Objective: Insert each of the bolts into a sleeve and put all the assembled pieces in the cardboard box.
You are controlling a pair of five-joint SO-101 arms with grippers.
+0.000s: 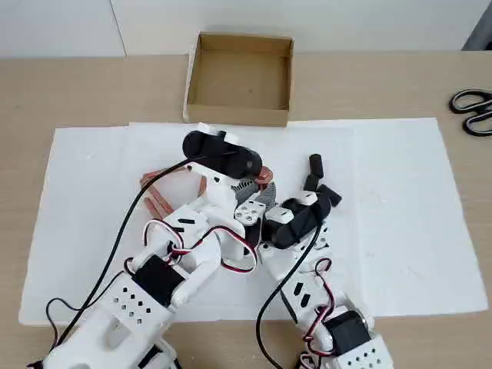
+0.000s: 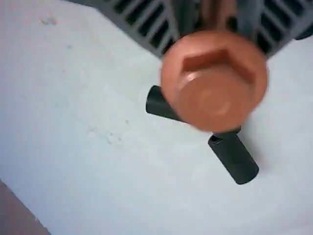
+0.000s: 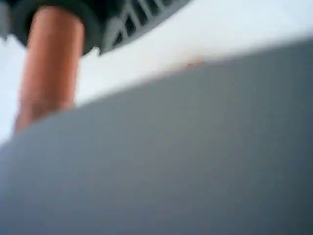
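My left gripper (image 1: 260, 183) is shut on a copper bolt (image 1: 267, 176) just above the white paper, near its middle. In the left wrist view the bolt's hexagonal head (image 2: 213, 81) faces the camera, clamped between ribbed grey fingers (image 2: 142, 22). Two black sleeves (image 2: 161, 105) (image 2: 234, 159) lie on the paper behind it. My right gripper (image 1: 269, 206) sits close beside the left one. The right wrist view has the bolt's copper shaft (image 3: 49, 63) very near, over a broad grey surface (image 3: 186, 156). More black sleeves (image 1: 315, 163) lie right of both grippers.
The open cardboard box (image 1: 238, 115) stands at the back, touching the paper's far edge. Loose copper bolts (image 1: 157, 192) lie on the paper left of the arms. Scissors (image 1: 473, 108) rest at the far right table edge. Cables trail from both arms.
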